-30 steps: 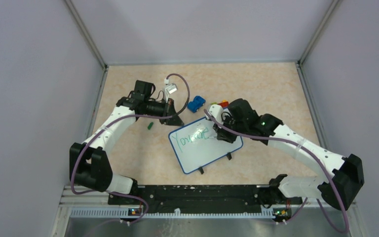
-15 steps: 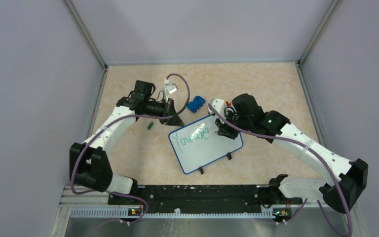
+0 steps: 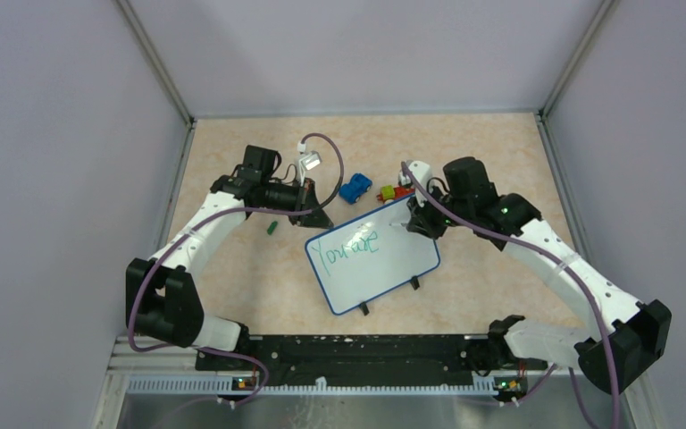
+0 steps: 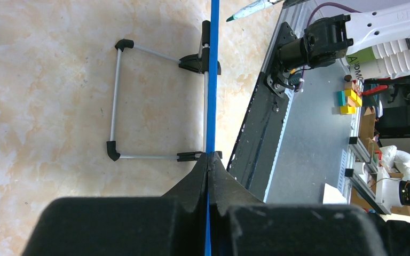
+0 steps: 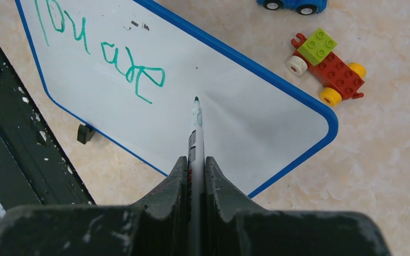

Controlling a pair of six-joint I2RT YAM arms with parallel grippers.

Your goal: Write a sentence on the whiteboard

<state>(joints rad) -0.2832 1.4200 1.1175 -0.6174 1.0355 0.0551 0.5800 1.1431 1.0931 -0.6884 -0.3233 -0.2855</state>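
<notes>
Green-tipped marker (image 5: pixel 196 120) in right pincer (image 5: pixel 195 161) angles over whiteboard (image 5: pixel 256 114).

Right wrist: sentence (image 5: pixel 133 74) clipped at top edge, first letters lost to me; blue toy car (image 5: pixel 292 4) mostly cut off. Can't tell whether marker (image 5: pixel 195 133) tip touches. Left wrist: whiteboard (image 4: pixel 211 122) edge-on, face hidden.

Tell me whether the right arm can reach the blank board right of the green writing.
Probably yes: the right gripper holds the marker, its tip pointing at bare whiteboard beside the sentence, with nothing between.
</notes>
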